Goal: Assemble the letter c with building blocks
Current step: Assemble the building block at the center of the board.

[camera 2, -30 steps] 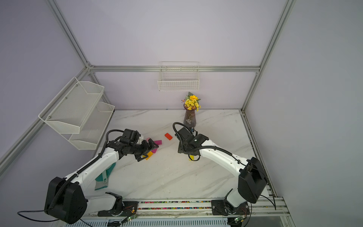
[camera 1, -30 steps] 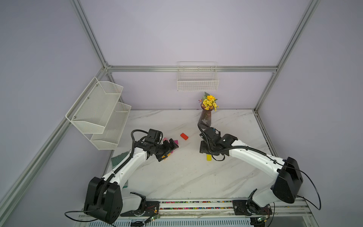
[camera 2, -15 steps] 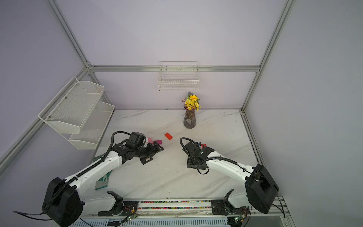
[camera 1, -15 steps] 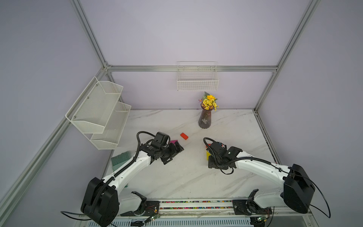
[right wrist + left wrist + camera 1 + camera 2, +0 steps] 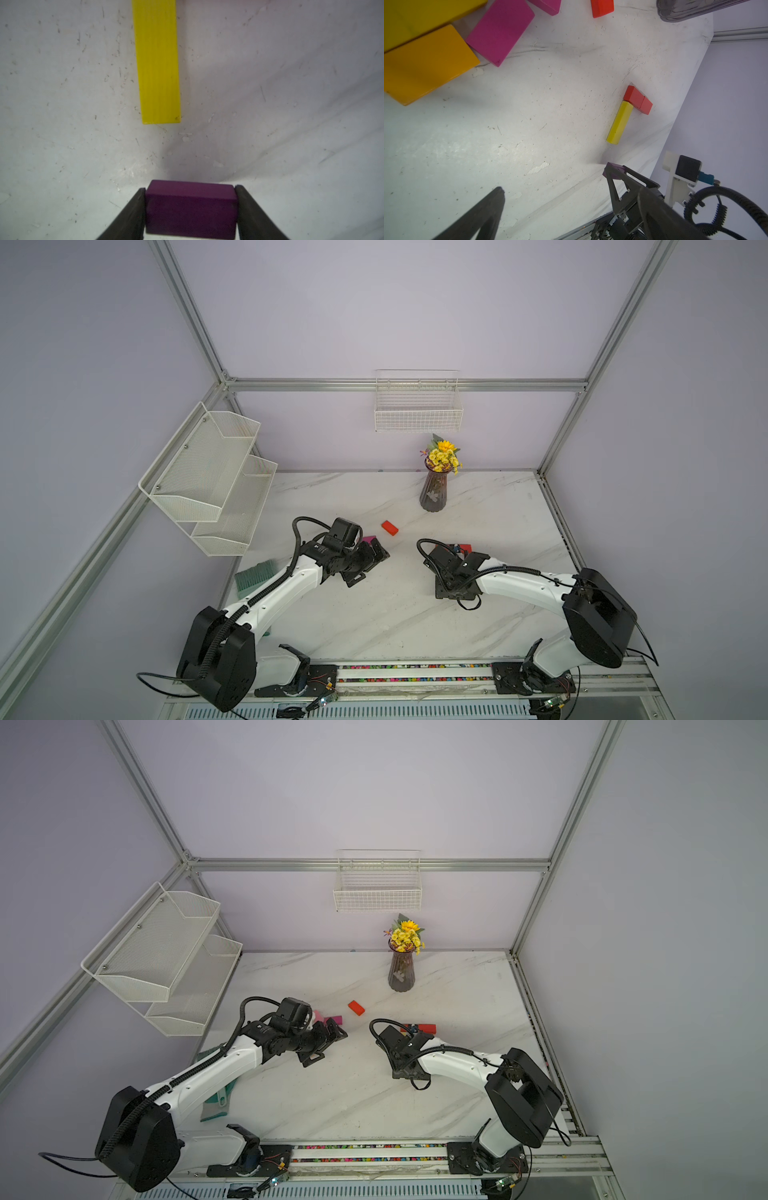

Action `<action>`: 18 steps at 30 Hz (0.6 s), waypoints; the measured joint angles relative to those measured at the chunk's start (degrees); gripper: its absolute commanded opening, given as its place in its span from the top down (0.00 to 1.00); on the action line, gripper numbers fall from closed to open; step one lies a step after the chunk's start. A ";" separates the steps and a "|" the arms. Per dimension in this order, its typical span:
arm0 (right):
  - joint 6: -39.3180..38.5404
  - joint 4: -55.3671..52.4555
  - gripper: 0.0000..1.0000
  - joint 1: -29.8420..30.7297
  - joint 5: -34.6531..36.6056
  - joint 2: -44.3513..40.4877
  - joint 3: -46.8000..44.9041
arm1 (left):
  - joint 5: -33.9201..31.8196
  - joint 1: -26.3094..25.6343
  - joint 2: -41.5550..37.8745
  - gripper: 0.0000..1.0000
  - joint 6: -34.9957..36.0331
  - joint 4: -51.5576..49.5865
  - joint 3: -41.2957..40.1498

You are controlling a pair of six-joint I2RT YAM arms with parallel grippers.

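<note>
My right end effector [image 5: 190, 187] is closed partway on a purple block [image 5: 191, 209], gripped by its two short ends and, by the shadow below it, held clear of the desk [image 5: 374, 614]. Ahead of its tips lies the long yellow block [image 5: 158, 62], apart from my load, with two red blocks [image 5: 637, 99] butted across its far end. I judge the purple one belongs at the near end, pointing the same way as the reds. If I bring it in too low or too fast, its face could push the yellow block and open the joint with the reds. If I let go while it is off the surface, it may bounce or land skewed. If I stop short, a gap stays; set to the wrong side, the shape reads as a Z. My left end effector [image 5: 555, 177] is spread wide and empty beside the loose orange block [image 5: 425, 64] and magenta block [image 5: 500, 31]; a careless swing there would scatter them.
</note>
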 measured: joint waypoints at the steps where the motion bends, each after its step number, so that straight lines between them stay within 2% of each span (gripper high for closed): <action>1: 0.22 0.26 0.60 0.02 0.13 0.55 0.00 | 0.00 0.00 0.26 0.00 0.00 0.11 0.33; 18: 3.23 3.23 0.57 0.22 0.94 6.29 2.25 | 0.02 0.00 3.43 0.00 0.26 0.59 2.40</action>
